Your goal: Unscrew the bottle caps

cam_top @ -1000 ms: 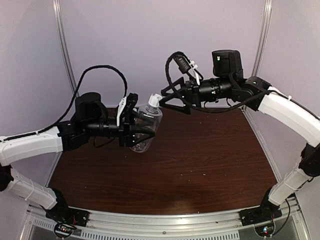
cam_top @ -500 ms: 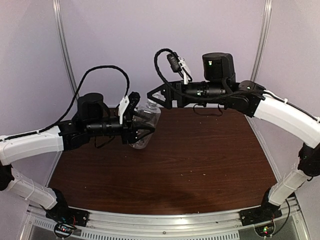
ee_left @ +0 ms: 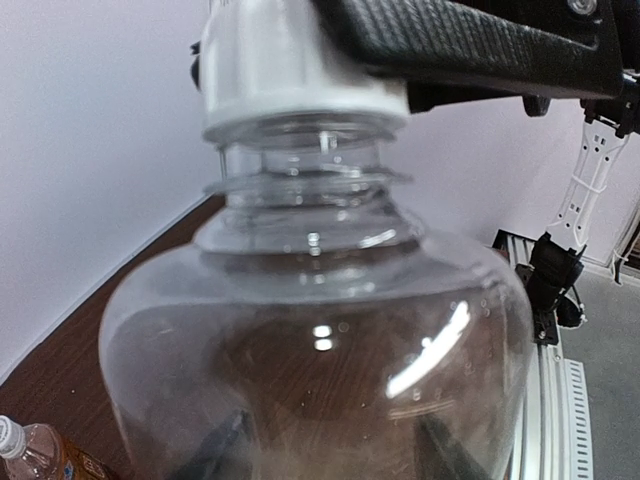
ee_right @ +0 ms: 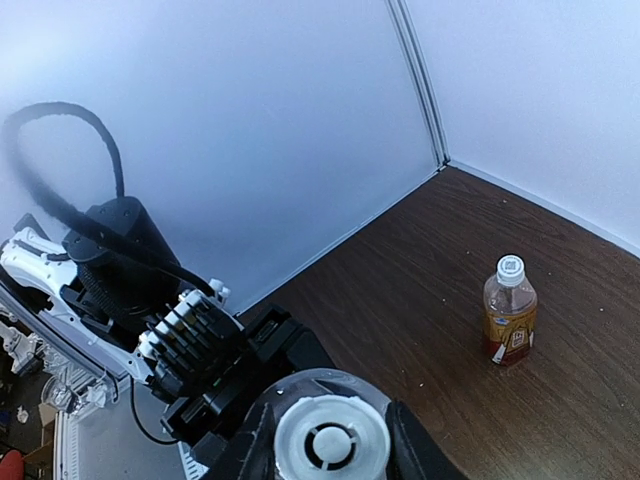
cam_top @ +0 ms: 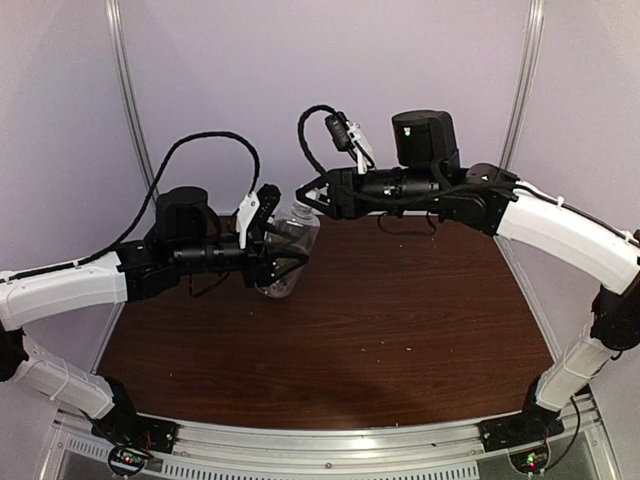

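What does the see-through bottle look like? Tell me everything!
The clear bottle is round-bellied, colourless plastic and looks empty; the brown table shows through it. It has a ridged neck and a white cap, still on. The left gripper clamps its belly, apparently off the table. The right gripper has a finger on each side of the cap.

2 bottles point(ee_left: 320, 340) point(ee_right: 510, 322), 1 clear, 1 amber; 2 wht caps point(ee_left: 270, 70) point(ee_right: 511, 267); 2 end effectors point(cam_top: 288, 258) point(cam_top: 308, 196)

pretty clearly a robotics lab cell I'm driving here, plain pale wall panels point(cam_top: 230, 80) all round, aluminium corner posts point(cam_top: 526, 70), dark wood-grain desk point(cam_top: 400, 330), metal rail point(cam_top: 330, 437) up front carrying the arm bases point(cam_top: 512, 430)
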Available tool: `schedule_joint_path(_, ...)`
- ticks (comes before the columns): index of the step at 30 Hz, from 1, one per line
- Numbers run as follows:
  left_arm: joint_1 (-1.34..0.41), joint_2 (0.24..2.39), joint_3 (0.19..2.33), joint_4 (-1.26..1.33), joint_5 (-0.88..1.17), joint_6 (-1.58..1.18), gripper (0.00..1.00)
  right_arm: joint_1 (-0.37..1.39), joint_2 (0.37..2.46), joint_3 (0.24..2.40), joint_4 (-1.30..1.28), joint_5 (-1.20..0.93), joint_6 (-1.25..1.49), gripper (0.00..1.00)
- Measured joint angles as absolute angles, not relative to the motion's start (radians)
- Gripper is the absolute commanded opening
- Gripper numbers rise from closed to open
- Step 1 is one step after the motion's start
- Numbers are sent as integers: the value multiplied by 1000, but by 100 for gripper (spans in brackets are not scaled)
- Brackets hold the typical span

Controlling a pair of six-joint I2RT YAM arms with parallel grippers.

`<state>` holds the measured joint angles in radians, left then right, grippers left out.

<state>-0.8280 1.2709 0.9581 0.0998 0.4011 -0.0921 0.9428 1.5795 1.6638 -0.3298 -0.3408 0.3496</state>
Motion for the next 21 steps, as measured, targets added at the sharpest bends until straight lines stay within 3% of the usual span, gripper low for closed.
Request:
schedule_joint_path(10, -827, 1271, 958, 112, 432, -96, 25, 925, 1575, 1664, -324, -405, 252, 19)
schedule_joint_path(21, -833, 1271, 957, 149, 568, -98, 25, 834, 1571, 1678, -350, -794, 37, 23)
